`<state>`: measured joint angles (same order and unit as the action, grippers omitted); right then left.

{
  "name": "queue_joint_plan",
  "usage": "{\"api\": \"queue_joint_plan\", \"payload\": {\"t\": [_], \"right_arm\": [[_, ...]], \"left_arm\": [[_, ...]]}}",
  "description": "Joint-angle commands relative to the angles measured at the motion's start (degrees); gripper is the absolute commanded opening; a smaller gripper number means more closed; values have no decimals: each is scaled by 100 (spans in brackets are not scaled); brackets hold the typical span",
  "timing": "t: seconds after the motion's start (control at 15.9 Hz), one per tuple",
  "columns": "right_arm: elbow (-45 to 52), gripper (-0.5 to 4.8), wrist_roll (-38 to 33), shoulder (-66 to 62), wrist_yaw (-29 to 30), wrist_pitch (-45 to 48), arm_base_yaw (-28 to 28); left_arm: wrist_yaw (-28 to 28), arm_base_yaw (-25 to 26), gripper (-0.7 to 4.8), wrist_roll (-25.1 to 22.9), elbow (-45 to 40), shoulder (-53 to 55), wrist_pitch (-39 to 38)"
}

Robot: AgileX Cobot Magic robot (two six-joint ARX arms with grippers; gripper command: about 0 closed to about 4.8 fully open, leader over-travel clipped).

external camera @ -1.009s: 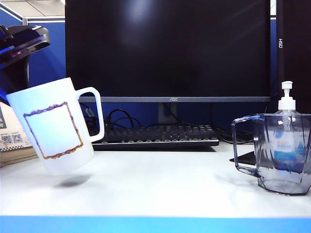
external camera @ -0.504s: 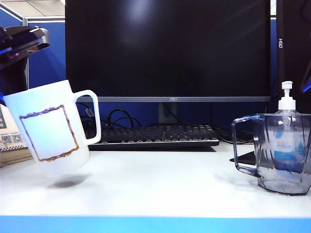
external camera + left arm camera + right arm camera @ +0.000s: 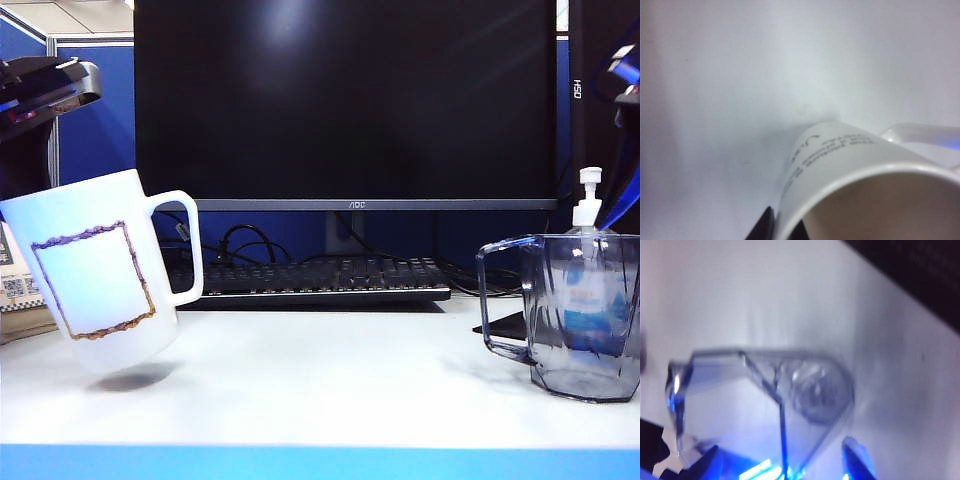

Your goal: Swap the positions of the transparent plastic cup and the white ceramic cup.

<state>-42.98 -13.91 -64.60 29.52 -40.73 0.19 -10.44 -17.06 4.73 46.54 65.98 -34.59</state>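
Hanging tilted above the table (image 3: 330,385) at left: white ceramic cup (image 3: 95,270), clamped at the rim by left gripper (image 3: 771,224), blurred print unreadable. Standing at right: transparent plastic cup (image 3: 580,315); right gripper (image 3: 782,465) spread wide, descending around it, gripping nothing. Showing behind: monitor (image 3: 345,100) marked AOC.

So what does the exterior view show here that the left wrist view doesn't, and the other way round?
Only the exterior view shows the transparent blue-grey faceted plastic cup standing at the right, the clear pump bottle behind it, the black monitor, the black keyboard, and the gold-brown outline on the white cup. Only the left wrist view shows that cup's open mouth, dark print on its side and a dark finger of the left hand at its rim. Both show the tall white ceramic cup, tilted above the white table.
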Motion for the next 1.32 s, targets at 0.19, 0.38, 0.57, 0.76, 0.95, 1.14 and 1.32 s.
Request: {"api": "queue_joint_plan", "payload": {"t": [0.19, 0.38, 0.57, 0.76, 0.95, 1.14, 1.32], "right_arm": [[-22, 230, -107, -162, 0, 251, 4], [-20, 169, -107, -280, 0, 356, 4], [-9, 169, -109, -476, 4, 496, 7], [-7, 168, -107, -721, 0, 546, 7], [-4, 36, -103, -874, -7, 728, 7], [-9, -5, -105, -874, -2, 894, 7], [-22, -5, -103, -868, 46, 870, 7]], "left_arm": [[-94, -7, -6, 24, 68, -57, 190], [-96, -7, -6, 44, 70, -57, 190], [-129, -7, -6, 90, 70, -57, 190], [-234, -7, -6, 160, 70, -57, 188], [-317, -7, -6, 199, 72, -57, 190], [-970, -7, -6, 284, 72, -57, 247], [-1300, -208, -6, 389, 74, -50, 529]]}}
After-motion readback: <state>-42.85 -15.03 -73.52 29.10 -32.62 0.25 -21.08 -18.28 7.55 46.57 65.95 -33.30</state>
